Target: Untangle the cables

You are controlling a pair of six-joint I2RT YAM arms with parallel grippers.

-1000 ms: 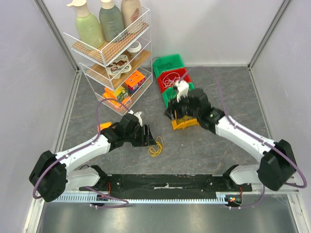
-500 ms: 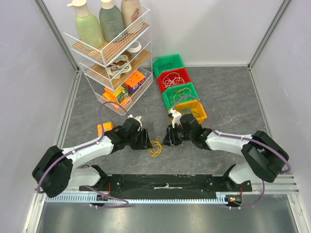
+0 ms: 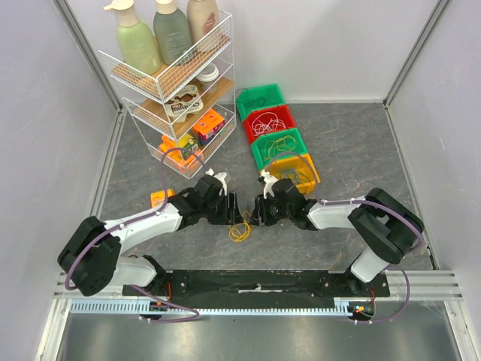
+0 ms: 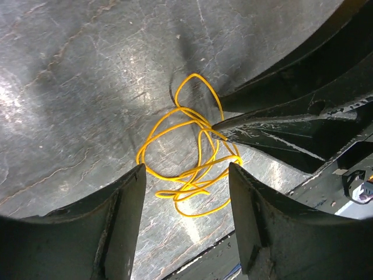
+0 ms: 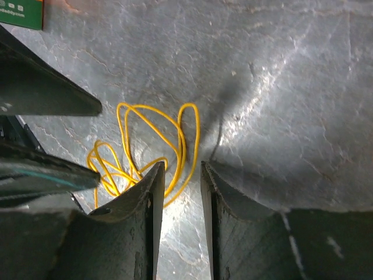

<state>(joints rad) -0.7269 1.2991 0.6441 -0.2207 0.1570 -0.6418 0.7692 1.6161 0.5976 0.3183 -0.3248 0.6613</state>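
Observation:
A tangle of thin yellow cable (image 3: 240, 229) lies on the grey table between my two grippers. My left gripper (image 3: 235, 212) is open just left of it. In the left wrist view the cable (image 4: 195, 178) lies between and beyond the wide-spread fingers (image 4: 125, 216) of that gripper (image 4: 186, 170). My right gripper (image 3: 255, 213) is low on the cable's right side. In the right wrist view its jaws (image 5: 179, 167) stand narrowly open, with loops of the cable (image 5: 182, 146) running into the gap between the fingertips. Neither gripper holds the cable.
A row of green, red, green and yellow bins (image 3: 279, 141) holding coiled cables stands behind the right gripper. A wire rack (image 3: 174, 90) with bottles and boxes is at the back left. An orange box (image 3: 161, 198) lies by the left arm.
My right arm has swung from the yellow bin down and left to the cable. My left gripper has edged right toward the cable. The two grippers now face each other closely.

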